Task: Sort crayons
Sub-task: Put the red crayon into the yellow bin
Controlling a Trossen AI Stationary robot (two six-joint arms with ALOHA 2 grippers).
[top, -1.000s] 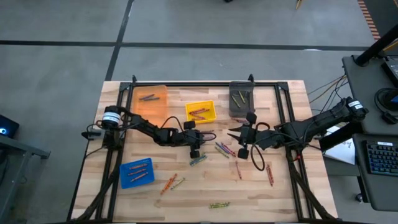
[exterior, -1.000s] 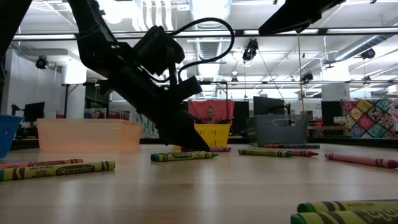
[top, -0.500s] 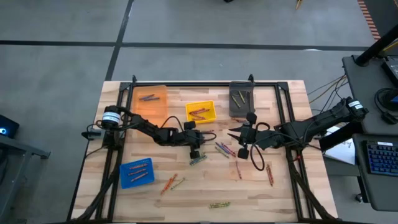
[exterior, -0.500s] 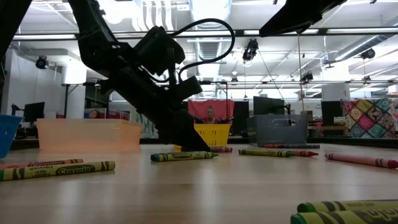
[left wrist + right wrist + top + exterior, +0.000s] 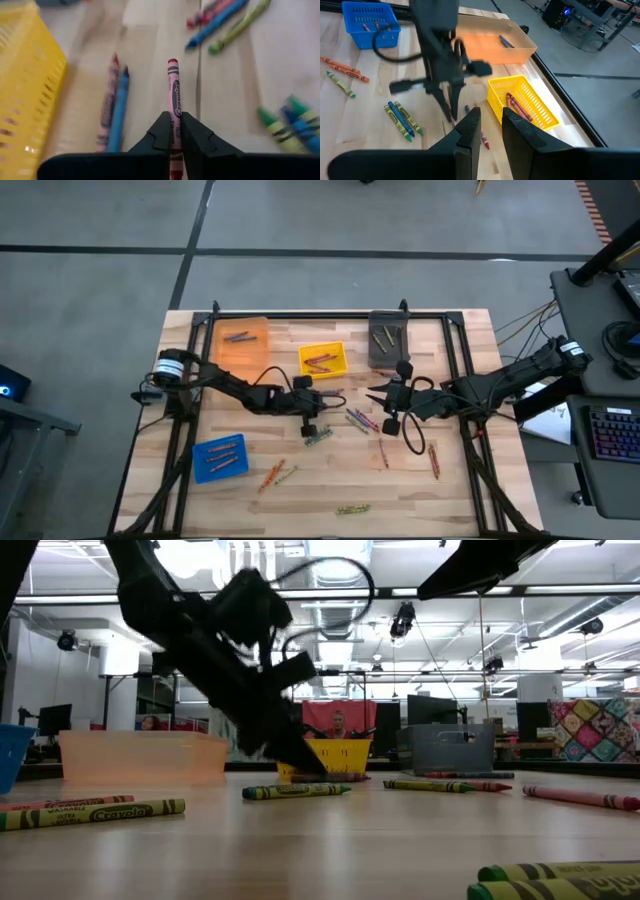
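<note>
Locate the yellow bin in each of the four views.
High view: the yellow bin sits at the table's upper middle, between the orange bin and the grey bin.
Low view: centre background, partly behind the left arm.
Left wrist view: its mesh wall fills one edge.
Right wrist view: mid-picture, next to the orange bin.
Shared landmark: the left hand, shut on a red crayon, close beside the bin.

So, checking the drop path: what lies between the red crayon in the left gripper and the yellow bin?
Left wrist view: beside the held red crayon, a blue crayon, then a reddish crayon nearer the yellow bin, side by side.
</note>
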